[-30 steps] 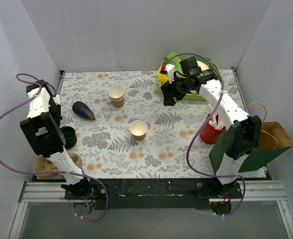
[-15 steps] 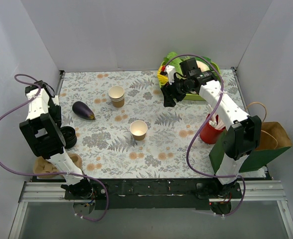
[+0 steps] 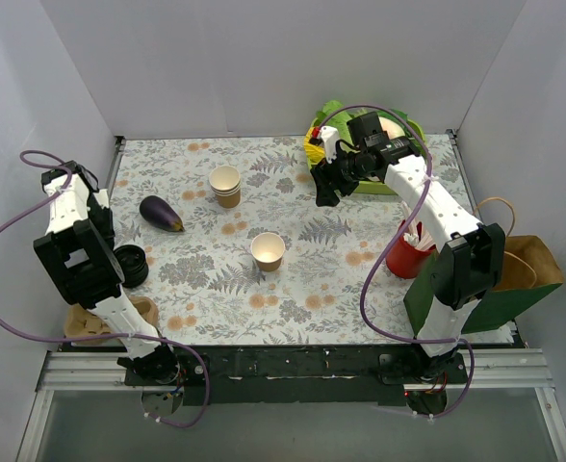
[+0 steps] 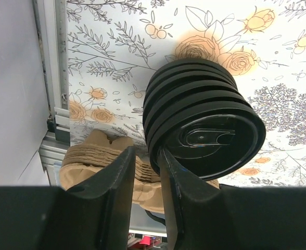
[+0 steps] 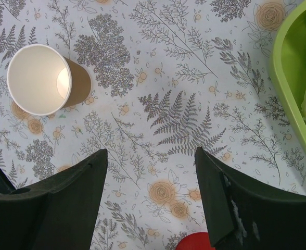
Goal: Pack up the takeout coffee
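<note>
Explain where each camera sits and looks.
Top external: above and behind, looking down on the floral table; both arms show.
Left wrist: on the left arm, facing the stack of black lids; left jaws below.
Right wrist: on the right arm, facing down at the paper cup; open right jaws.
Shared: top view also shows cup, lids.

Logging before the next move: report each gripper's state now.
Left gripper: nearly shut at the black lids; grip cannot be told.
Right gripper: open, empty.

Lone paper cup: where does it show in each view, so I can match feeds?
Top external: lone paper cup mid-table, nearer than the cup stack.
Left wrist: not in it.
Right wrist: lone paper cup at upper left.
Shared landmark: the floral table cover.
</note>
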Motion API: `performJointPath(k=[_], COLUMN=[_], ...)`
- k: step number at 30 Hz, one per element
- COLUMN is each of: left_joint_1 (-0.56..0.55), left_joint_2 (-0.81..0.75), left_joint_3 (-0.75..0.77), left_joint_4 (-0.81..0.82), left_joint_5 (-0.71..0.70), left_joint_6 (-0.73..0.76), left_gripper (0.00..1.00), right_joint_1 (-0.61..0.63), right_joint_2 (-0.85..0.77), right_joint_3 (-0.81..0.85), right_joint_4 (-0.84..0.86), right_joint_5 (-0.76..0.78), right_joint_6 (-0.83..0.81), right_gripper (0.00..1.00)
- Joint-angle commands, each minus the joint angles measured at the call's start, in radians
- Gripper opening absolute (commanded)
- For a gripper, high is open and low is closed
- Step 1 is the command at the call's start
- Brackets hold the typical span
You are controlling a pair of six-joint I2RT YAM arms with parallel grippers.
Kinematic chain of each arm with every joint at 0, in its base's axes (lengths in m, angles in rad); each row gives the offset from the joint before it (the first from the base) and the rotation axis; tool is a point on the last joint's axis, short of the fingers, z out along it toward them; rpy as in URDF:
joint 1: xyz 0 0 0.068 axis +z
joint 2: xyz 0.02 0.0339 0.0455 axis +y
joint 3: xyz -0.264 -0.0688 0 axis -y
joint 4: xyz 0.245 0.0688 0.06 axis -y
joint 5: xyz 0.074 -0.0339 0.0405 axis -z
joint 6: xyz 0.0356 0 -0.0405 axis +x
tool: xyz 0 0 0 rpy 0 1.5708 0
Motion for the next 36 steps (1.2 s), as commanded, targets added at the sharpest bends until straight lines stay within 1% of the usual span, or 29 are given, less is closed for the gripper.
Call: performJointPath(k=[1,6,11,36], left_joint_1=[0.0,0.0,0.0,0.0], left_joint_2=[-0.018,-0.022,-0.014,0.014], left_joint_3=[0.006,0.029,-0.001,-0.008], left_joint_4=[-0.018,-0.023,-0.021,-0.021], left_joint_5=[0.041,0.057,0.051,0.03], left_joint_6=[-0.002,-0.004,-0.002,0.004], left_gripper=[0.25,0.25,0.24,0.2], right_joint_1=[0.002,0.004,0.004,0.002], right_joint_2=[-0.028,-0.028,-0.026,-0.022], right_joint_3=[0.009,0.007,0.009,0.01], right_joint_4=[0.013,0.013,0.011,0.01], right_joint_5=[-0.019,-0.021,-0.021,-0.024], right_joint_6=[0.008,0.01,0.008,0.011], right_gripper=[0.75,0.75,0.75,0.75])
